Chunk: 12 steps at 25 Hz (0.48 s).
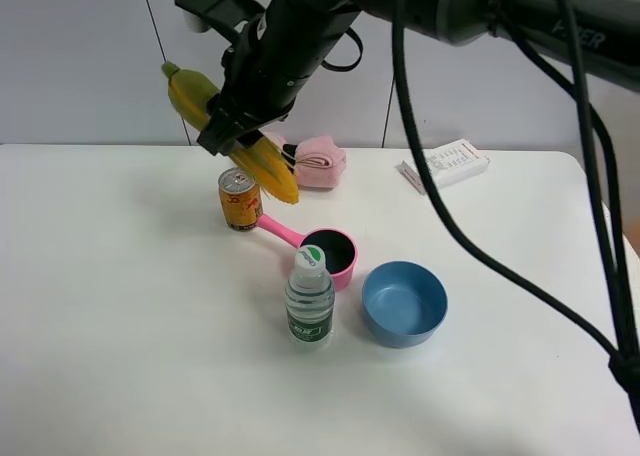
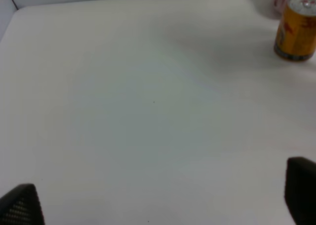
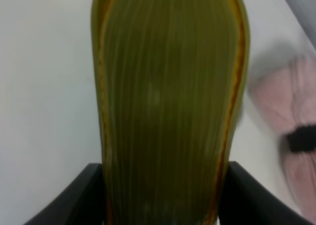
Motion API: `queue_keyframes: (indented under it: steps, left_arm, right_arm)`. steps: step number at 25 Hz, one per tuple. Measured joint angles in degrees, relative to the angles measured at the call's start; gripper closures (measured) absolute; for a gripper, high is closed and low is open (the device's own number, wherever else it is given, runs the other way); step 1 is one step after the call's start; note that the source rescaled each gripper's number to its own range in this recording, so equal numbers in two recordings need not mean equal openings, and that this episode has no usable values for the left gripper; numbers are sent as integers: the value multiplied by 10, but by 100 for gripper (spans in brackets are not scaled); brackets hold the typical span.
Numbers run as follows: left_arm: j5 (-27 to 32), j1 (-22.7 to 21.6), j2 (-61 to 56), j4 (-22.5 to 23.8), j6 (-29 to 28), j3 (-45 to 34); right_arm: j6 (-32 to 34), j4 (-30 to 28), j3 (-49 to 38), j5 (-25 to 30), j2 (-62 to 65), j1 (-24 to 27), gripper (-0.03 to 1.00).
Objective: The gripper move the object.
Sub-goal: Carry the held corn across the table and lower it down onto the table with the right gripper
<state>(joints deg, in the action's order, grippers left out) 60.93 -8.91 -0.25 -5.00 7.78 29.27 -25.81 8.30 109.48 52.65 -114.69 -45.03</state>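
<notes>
Right gripper point(image 1: 235, 126) clamps toy corn cob point(image 1: 192, 93) mid-length, aloft; long axis slants down toward the can point(image 1: 240, 198), near the desk point(image 1: 120, 326) far edge.

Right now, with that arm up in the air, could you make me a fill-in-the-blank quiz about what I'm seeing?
1. The toy corn is clamped, off the table, in the ____ gripper.
2. The scoop lying behind the bottle is ____ in colour.
3. The bowl beside the bottle is ____ in colour.
4. The orange can stands ____ on the table.

Missing words: right; pink; blue; upright.
</notes>
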Motion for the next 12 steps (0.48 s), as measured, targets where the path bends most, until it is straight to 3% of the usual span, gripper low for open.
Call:
queue_keyframes:
  steps: [6, 12]
  left_arm:
    - [0, 0, 0, 0, 0, 0]
    - [0, 0, 0, 0, 0, 0]
  right_arm:
    - [-16, 3, 6, -17, -18, -39, 97]
    - [-18, 15, 18, -39, -57, -44, 97]
